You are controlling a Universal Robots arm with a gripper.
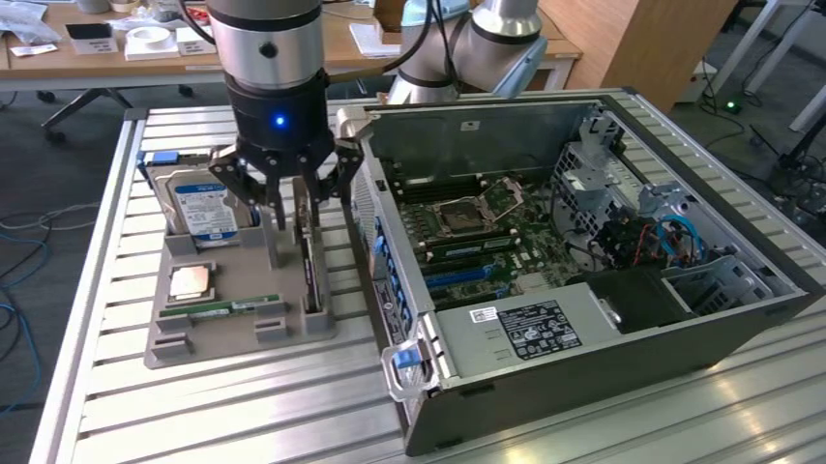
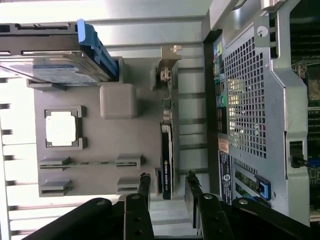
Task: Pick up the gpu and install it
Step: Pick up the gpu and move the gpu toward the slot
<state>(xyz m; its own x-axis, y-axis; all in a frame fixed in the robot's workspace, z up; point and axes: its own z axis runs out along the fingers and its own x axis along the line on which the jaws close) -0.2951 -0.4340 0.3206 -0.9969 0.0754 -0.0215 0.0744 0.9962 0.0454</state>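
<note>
The gpu (image 1: 309, 266) is a thin dark slab standing on edge in a slot along the case side of the grey holder tray (image 1: 239, 333). My gripper (image 1: 300, 198) hangs right over it, open, with one finger on each side of the card's upper edge. In the wrist view the gpu (image 2: 166, 150) runs between the two black fingers (image 2: 144, 186), with a gap on both sides of it. The open computer case (image 1: 722, 319) lies beside the tray, and its motherboard (image 1: 485, 242) with blue slots (image 1: 458, 277) is exposed.
On the same tray (image 2: 100, 145) stand a blue-labelled silver hard drive (image 1: 200, 208), a square processor (image 1: 191, 280) and a green memory stick (image 1: 235, 307). The case's perforated rear panel (image 2: 245, 100) rises close to the gpu. Everything rests on a slatted aluminium table (image 1: 232, 416).
</note>
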